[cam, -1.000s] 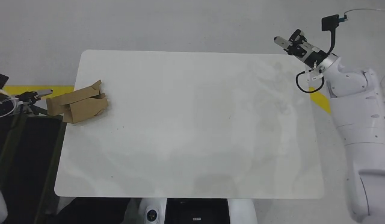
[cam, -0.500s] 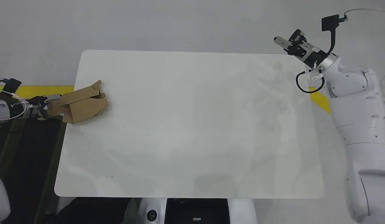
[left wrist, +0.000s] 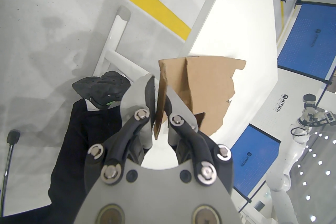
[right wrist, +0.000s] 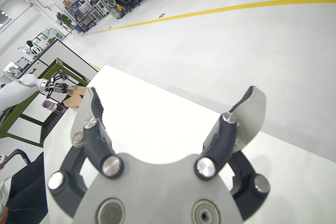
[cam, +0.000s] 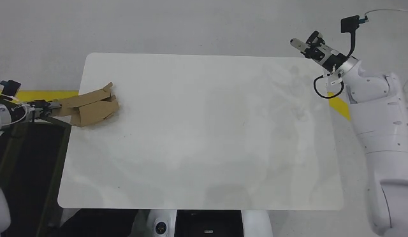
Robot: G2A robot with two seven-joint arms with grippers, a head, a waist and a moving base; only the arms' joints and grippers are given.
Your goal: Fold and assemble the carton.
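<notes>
L gripper (left wrist: 158, 96): my fingers (left wrist: 139, 97) are closing narrow on a flap edge of the carton (left wrist: 210, 88), pads pressing the cardboard from both sides. R gripper (right wrist: 172, 96): fingers are spreading wide, holding nothing, touching nothing, hanging over the far right corner of the table (right wrist: 157, 117).

Views: L wrist view is giving the pinch up close, w/ the thin flap edge-on between the pads and the rest of the brown carton fanning out beyond it, partly folded, flaps standing at angles. Top view is giving placement: carton (cam: 92, 109) is sitting at the table's (cam: 223, 141) left edge, approx mid-depth, gripped flap sticking out past the edge to my L gripper (cam: 52, 107), which is hanging off the table side. R gripper (cam: 301, 44) is well apart from it, across the table. R wrist view is catching the L gripper (right wrist: 61, 87) and carton (right wrist: 76, 97) far off and small. Can't tell if the carton is resting flat or lifting slightly.

Count: 1 carton, 2 grippers, 1 table.
</notes>
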